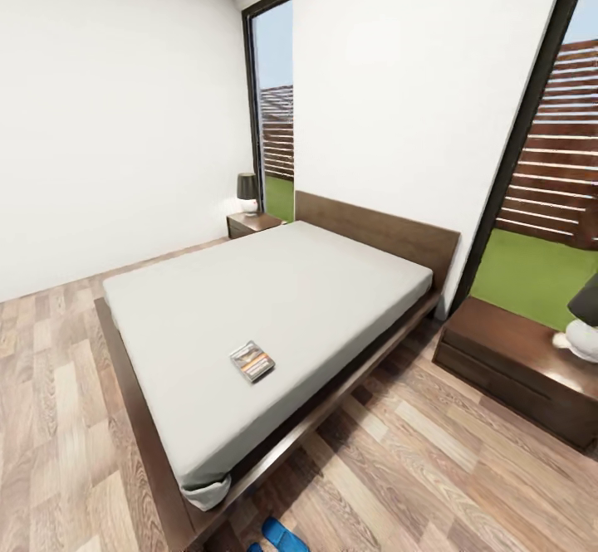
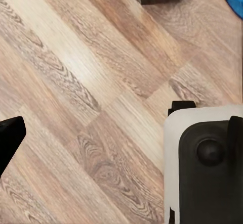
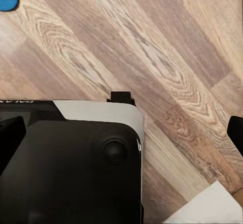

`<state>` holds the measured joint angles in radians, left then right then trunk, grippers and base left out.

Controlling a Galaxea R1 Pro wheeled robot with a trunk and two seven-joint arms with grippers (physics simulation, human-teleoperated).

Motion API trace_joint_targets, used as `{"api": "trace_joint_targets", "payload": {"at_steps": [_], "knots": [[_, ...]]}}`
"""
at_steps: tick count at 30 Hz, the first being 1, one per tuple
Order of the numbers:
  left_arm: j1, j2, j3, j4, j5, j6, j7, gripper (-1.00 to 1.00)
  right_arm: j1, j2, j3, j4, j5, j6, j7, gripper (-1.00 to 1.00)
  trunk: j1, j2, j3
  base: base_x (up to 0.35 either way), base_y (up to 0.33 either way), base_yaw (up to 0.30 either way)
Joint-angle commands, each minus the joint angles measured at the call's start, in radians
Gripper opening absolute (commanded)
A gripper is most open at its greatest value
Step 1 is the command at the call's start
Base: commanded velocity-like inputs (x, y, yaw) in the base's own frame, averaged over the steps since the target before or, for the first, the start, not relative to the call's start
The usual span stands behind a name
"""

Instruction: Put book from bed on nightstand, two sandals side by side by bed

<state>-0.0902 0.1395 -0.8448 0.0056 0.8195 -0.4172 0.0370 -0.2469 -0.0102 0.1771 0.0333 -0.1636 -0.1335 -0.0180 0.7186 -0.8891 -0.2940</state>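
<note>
jaws seemingly spread over bare floor (image 2: 91, 82); book (image 1: 252, 361) on bed (image 1: 274, 303).

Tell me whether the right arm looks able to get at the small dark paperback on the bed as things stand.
Probably not yet: the small dark paperback lies well in on the pale grey mattress, nothing on it, while the right wrist view faces wood-plank floor.

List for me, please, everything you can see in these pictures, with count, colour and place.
bed: one, pale grey mattress on dark brown frame, room centre.
book: one, dark cover with orange band, flat on the mattress near the bed's foot.
sandals: blue, on the floor off the bed's foot corner; count unclear.
nightstands: two, dark reddish-brown, far and near, flanking the headboard.
lamps: two, dark shades, one on each nightstand.
windows: two, dark-framed, tall.
floor: light-brown planks.
robot base: black and white, over the floor.
hand fingertips: black, at the wrist views' edges.
</note>
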Motion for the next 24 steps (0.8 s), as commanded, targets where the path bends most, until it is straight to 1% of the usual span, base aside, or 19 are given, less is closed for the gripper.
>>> {"api": "trace_joint_targets", "payload": {"at_steps": [1,9,24], "knots": [[0.000,0.000,-0.009,0.001,0.003,-0.003,0.004,1.00,-0.002,0.001,0.009,0.004,-0.010,-0.006,0.000,1.00,0.000,-0.001,-0.001,-0.213,0.000,-0.275],[0.000,0.000,-0.009,0.001,0.003,-0.003,0.004,1.00,-0.002,0.001,0.009,0.004,-0.010,-0.006,0.000,1.00,0.000,-0.001,-0.001,-0.109,0.000,-0.276],[0.000,0.000,-0.011,0.001,0.003,-0.003,0.004,1.00,-0.002,-0.001,0.009,0.004,-0.010,-0.006,0.000,1.00,0.000,-0.001,-0.001,-0.015,0.000,-0.286]]}}
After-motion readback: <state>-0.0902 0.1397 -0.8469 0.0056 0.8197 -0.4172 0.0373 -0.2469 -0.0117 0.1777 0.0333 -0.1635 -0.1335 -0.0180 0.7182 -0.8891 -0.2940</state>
